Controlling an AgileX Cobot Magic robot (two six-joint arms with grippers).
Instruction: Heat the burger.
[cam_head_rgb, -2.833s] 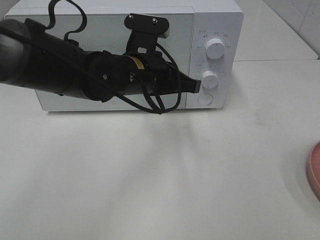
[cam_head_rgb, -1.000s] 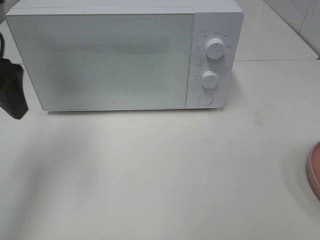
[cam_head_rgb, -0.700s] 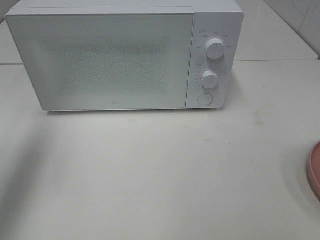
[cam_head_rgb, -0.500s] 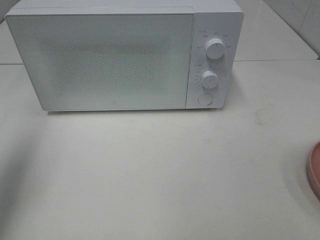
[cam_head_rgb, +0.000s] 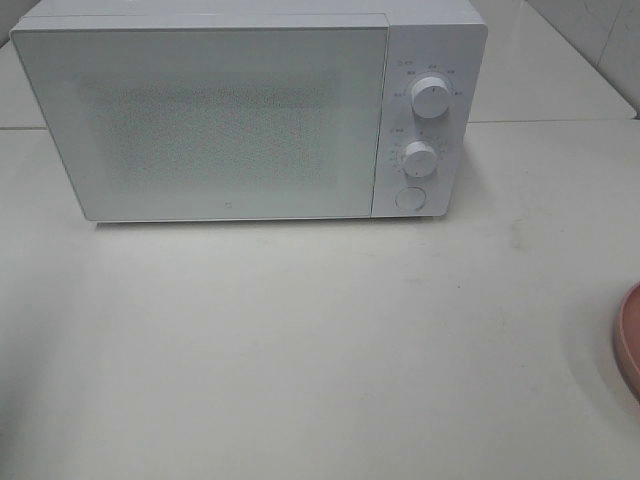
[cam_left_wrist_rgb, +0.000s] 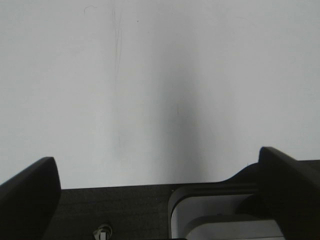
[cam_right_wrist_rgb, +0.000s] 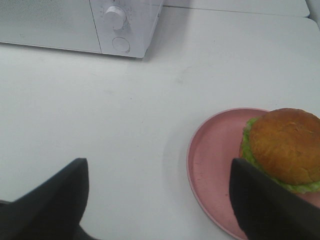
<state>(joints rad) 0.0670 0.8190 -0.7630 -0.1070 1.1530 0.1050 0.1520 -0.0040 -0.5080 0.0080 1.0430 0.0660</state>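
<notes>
The burger (cam_right_wrist_rgb: 286, 146), a golden-brown bun over a green lettuce frill, sits on a round pink plate (cam_right_wrist_rgb: 210, 155) in the right wrist view. My right gripper (cam_right_wrist_rgb: 157, 165) is open above bare table, short of the plate, and holds nothing. The white microwave (cam_head_rgb: 230, 120) stands at the back of the table with its door shut. My left gripper (cam_left_wrist_rgb: 156, 157) is open over bare white table, with nothing between its dark fingers (cam_left_wrist_rgb: 27, 200). Neither gripper appears in the exterior high view, and the burger is out of that view too.
Two round knobs (cam_head_rgb: 430, 97) and a round button (cam_head_rgb: 409, 199) sit on the microwave's right panel. Only the pink plate's edge (cam_head_rgb: 630, 345) shows at the right border of the exterior high view. White tabletop spreads in front of the microwave.
The left arm, in front of the microwave's panel earlier, has pulled away to the left and left the exterior high view. The microwave and plate have not moved.
</notes>
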